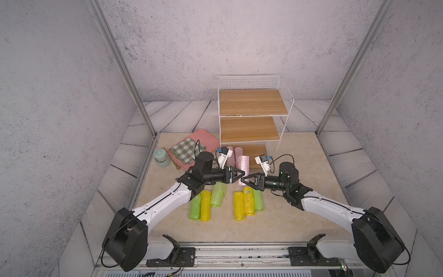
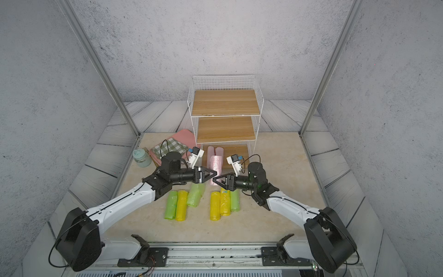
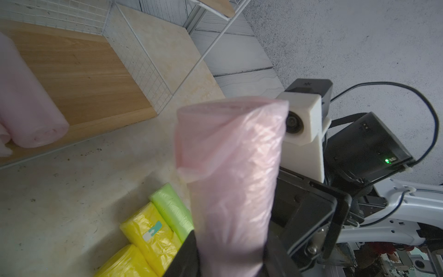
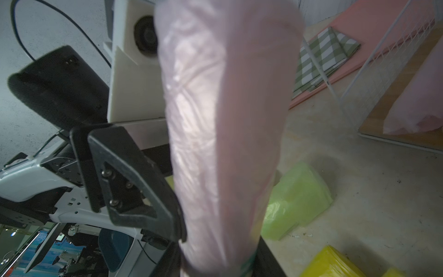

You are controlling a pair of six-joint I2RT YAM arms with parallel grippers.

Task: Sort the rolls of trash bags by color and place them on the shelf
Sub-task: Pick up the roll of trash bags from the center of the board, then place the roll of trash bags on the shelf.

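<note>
A pale pink roll (image 1: 242, 165) (image 2: 214, 165) hangs above the table just in front of the shelf (image 1: 251, 103). My left gripper (image 1: 246, 173) (image 3: 230, 263) is shut on it from the left. From the right, my right gripper (image 1: 242, 180) (image 4: 215, 261) has its fingers pressed on both sides of the same roll (image 4: 223, 120). Two more pink rolls (image 1: 233, 153) lie on the shelf's bottom board (image 1: 257, 153). The upper two boards are bare. On the table lie three green rolls (image 1: 195, 207) (image 1: 218, 194) (image 1: 258, 200) and three yellow rolls (image 1: 205, 206) (image 1: 239, 206) (image 1: 248, 201).
A flat pink tray (image 1: 203, 136) with a green-white checkered cloth (image 1: 188, 152) lies left of the shelf. Beside it stand a mint lidded jar (image 1: 161, 158) and a thin gold utensil (image 1: 173, 163). Metal posts (image 1: 124, 72) frame the back corners.
</note>
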